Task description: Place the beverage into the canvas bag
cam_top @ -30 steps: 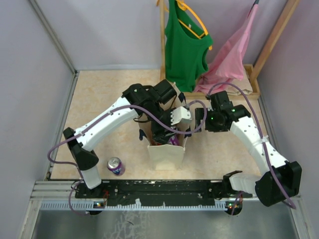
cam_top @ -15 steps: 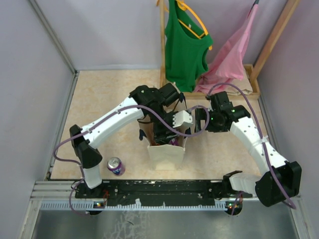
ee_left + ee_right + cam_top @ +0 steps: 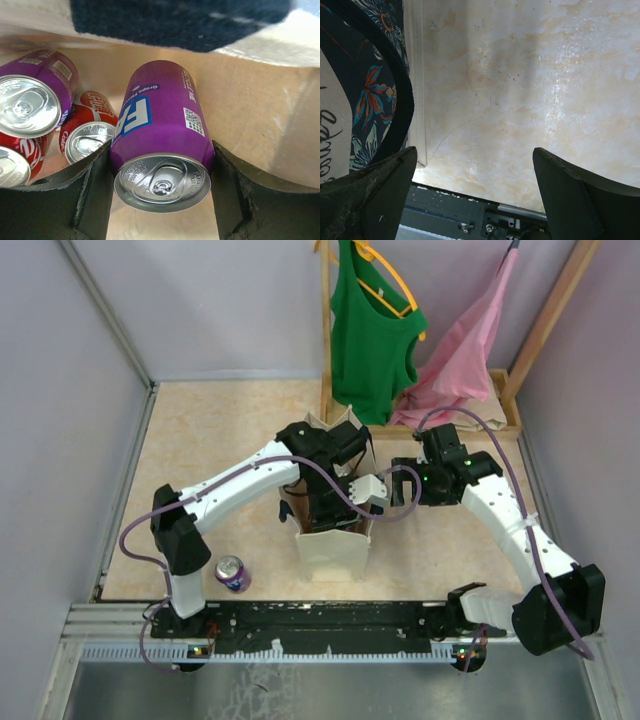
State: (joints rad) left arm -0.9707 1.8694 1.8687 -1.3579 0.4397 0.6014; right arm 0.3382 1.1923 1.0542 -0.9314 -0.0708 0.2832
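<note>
Surroundings: a green tank top (image 3: 368, 335) and a pink garment (image 3: 462, 345) hang from a wooden rack (image 3: 325, 330) at the far side of the beige counter (image 3: 210, 430). A spare purple can (image 3: 232, 573) stands on the counter near the left arm's base, well apart from the bag.
In the way: a dark navy strap handle (image 3: 180, 20) crosses above the held can in the left wrist view. Deeper in the bag, to its left, sit another purple can (image 3: 31, 102), a red cola can (image 3: 87, 137) and a second red can (image 3: 12, 162).
Beverage: a purple aluminium drink can (image 3: 160, 115) with a blue and white logo, silver pull-tab top facing the camera, inside the bag near one inner wall.
Bag: a beige boxy canvas tote (image 3: 335, 550), upright, mouth open.
Left hand (image 3: 159, 167): down in the bag's mouth, clamped on the purple drink can, one black finger on each side.
Right hand (image 3: 474, 165): fingers spread apart, holding nothing, over bare counter just beside the tote.
</note>
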